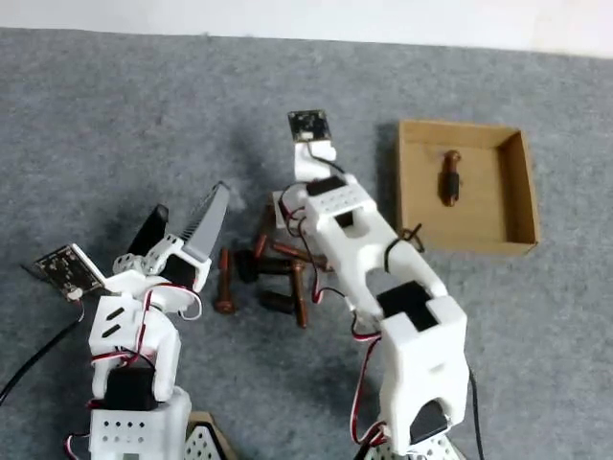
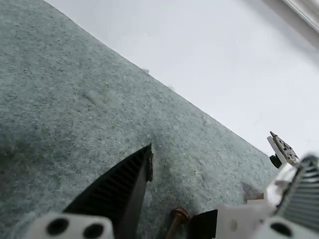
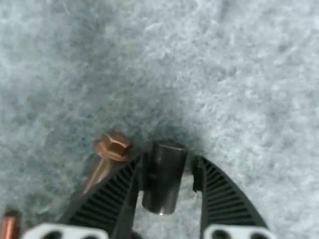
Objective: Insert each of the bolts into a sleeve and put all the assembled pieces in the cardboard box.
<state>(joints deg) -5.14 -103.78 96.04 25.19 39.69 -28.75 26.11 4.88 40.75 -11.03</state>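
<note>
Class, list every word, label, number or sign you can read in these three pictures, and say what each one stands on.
No text can be read in any view.
On the wrist camera boards there are tiny marks, too small to read.
On the cardboard box, the bolts, the sleeve and the grey mat, no print can be seen.

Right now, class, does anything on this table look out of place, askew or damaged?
Nothing looks damaged or spilled. The loose bolts and sleeves lie jumbled at odd angles between the arms, and one assembled piece lies inside the cardboard box.
</note>
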